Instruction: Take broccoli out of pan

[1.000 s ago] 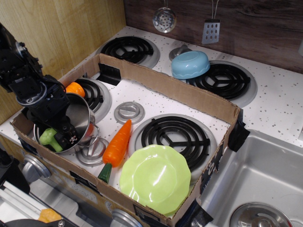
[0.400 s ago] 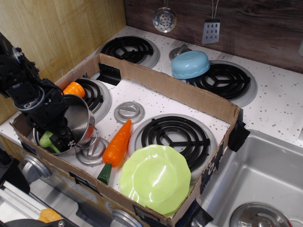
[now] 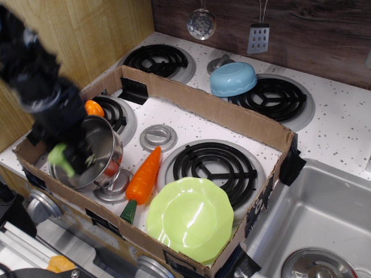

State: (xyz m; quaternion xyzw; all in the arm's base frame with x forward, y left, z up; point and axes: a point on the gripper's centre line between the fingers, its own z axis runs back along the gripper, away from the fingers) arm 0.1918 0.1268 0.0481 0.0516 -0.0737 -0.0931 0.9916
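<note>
The broccoli, a small light-green floret, is held at the left rim of the pan. The pan is a shiny steel pot at the front left of the cardboard box, and it looks tipped. My gripper is black and motion-blurred. It reaches down from the upper left over the pan's mouth and is shut on the broccoli. Something orange-red shows at the pan's right side. The arm hides most of the pan's inside.
An orange carrot lies right of the pan, with a lime-green plate beyond it. A silver disc, an orange toy, the cardboard box wall and a light-blue bowl lie behind. A sink is at the right.
My gripper has risen and swung up with the broccoli, from low inside the pan to its left rim. The pan has shifted and tipped slightly to the right.
</note>
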